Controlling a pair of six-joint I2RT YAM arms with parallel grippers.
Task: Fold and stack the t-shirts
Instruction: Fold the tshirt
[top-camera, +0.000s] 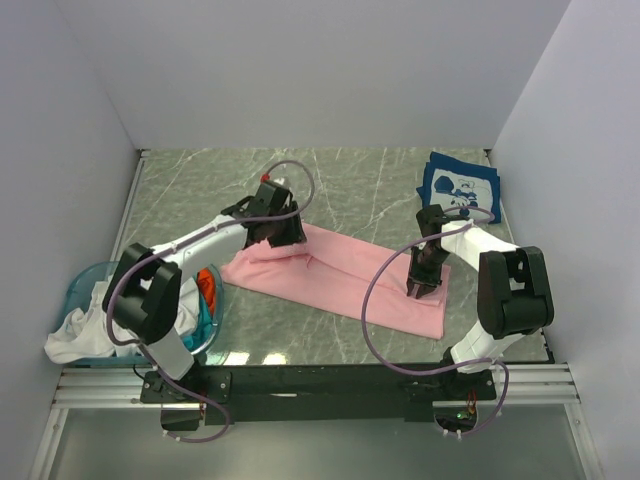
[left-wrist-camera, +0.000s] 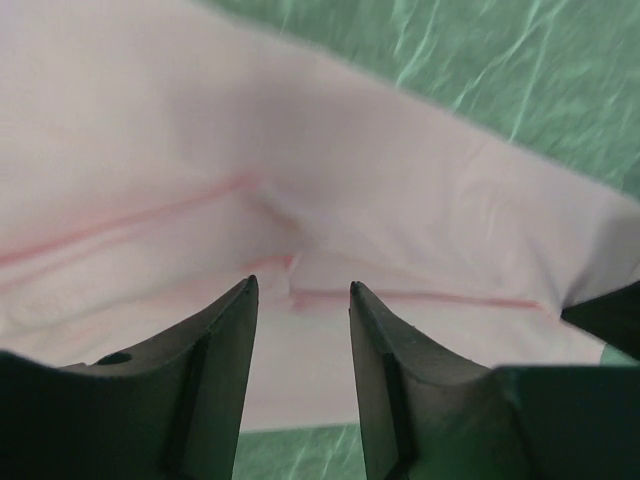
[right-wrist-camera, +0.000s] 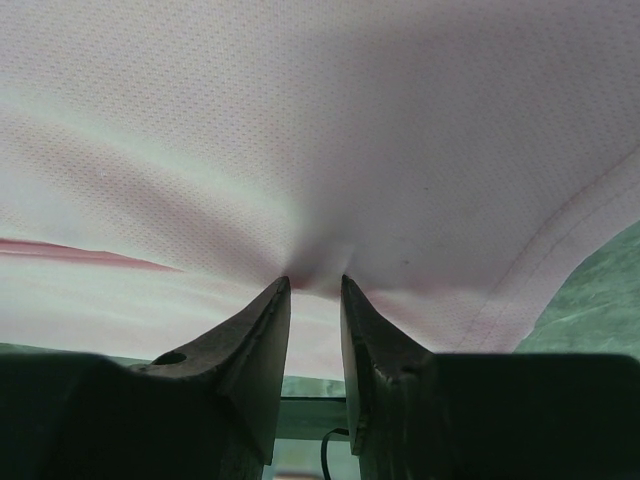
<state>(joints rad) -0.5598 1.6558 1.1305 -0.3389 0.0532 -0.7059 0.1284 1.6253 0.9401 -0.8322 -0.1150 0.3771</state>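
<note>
A light pink t-shirt (top-camera: 340, 280) lies folded into a long band across the middle of the table. My left gripper (top-camera: 285, 238) is at its bunched left end. In the left wrist view the left gripper (left-wrist-camera: 302, 288) is open, its tips at a seam of the pink cloth (left-wrist-camera: 400, 200), with nothing between them. My right gripper (top-camera: 422, 290) is on the shirt's right part. The right wrist view shows the right gripper (right-wrist-camera: 315, 280) partly open, its tips at the pink cloth (right-wrist-camera: 350, 120). A folded navy t-shirt (top-camera: 460, 187) with white print lies at the back right.
A translucent blue basket (top-camera: 85, 272) sits at the near left beside the left arm. It holds a white tee (top-camera: 75, 335) spilling over its rim, plus orange (top-camera: 207, 283) and teal (top-camera: 205, 315) cloth. White walls close in the table on three sides.
</note>
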